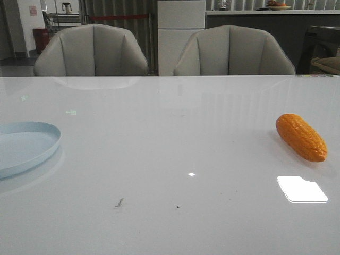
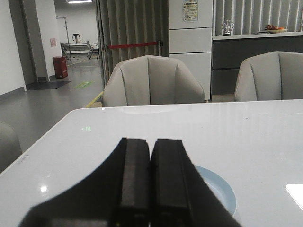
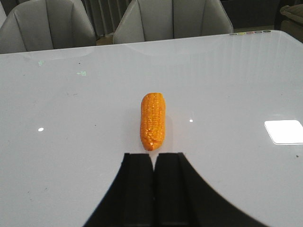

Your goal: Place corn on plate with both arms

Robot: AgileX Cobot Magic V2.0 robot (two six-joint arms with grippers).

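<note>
Corn (image 3: 153, 121) prob. light, stiff, bumpy: grip mid-cob, across width. Both end effectors, left (image 2: 151, 184) & right (image 3: 154, 189), closed, empty.

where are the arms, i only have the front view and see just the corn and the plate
Observer: Neither arm reaches the front view. The right wrist view shows the right fingers closed together, just short of the corn.
Operator: is it lined up with them
Observer: Yes, the corn lies lengthwise, its near tip pointing at the fingers, not touching.
Operator: and the left
Observer: The left fingers are closed too, with the plate partly hidden behind them.
</note>
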